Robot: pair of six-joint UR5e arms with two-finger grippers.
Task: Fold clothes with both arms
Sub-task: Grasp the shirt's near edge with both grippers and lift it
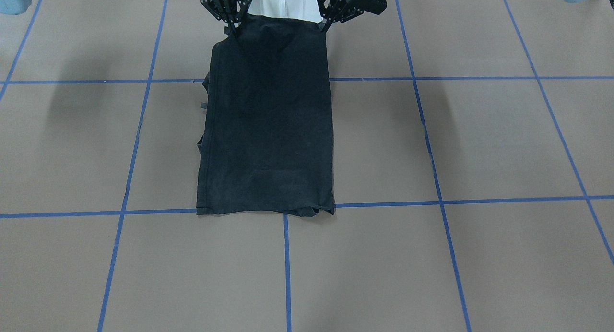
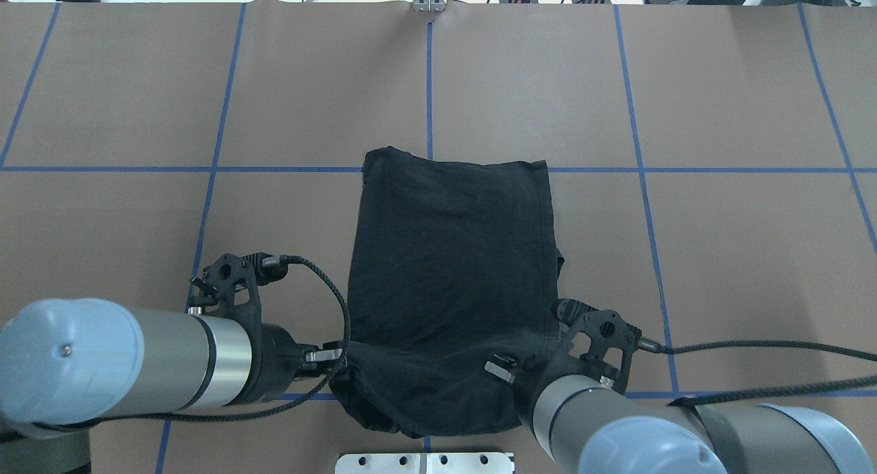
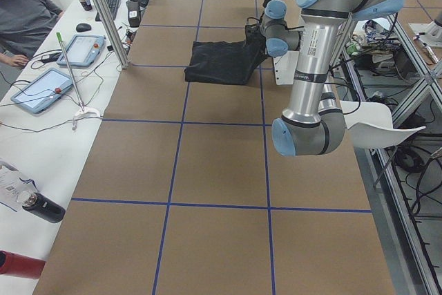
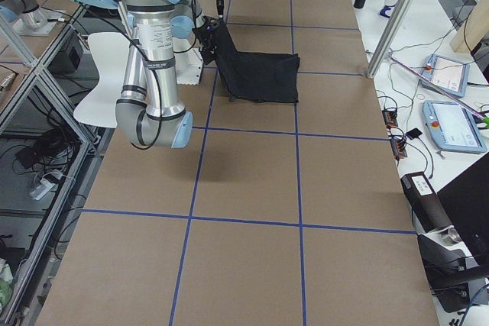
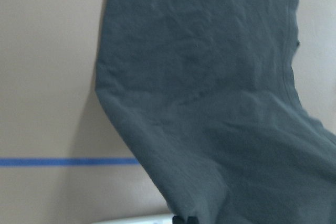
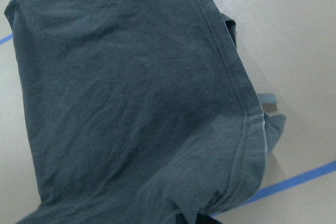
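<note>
Left gripper (image 1: 325, 26) and right gripper (image 1: 235, 30) are each clamped tight on a near corner of the black T-shirt (image 2: 449, 255), with that edge raised off the table (image 2: 719, 255). Beyond the grippers the garment lies flat, plain side up. Its far edge lies along a blue tape line (image 2: 685, 169). A sleeve edge (image 2: 560, 262) protrudes on the right gripper's side.

Open worktop (image 2: 719, 255) lies left, right and beyond the T-shirt (image 2: 449, 255), with room to pass on all three sides. Robot-side edge is tight: left arm (image 2: 171, 364) and right arm (image 2: 616, 419) flank the lifted hem, white base plate (image 2: 425, 462) between them.
</note>
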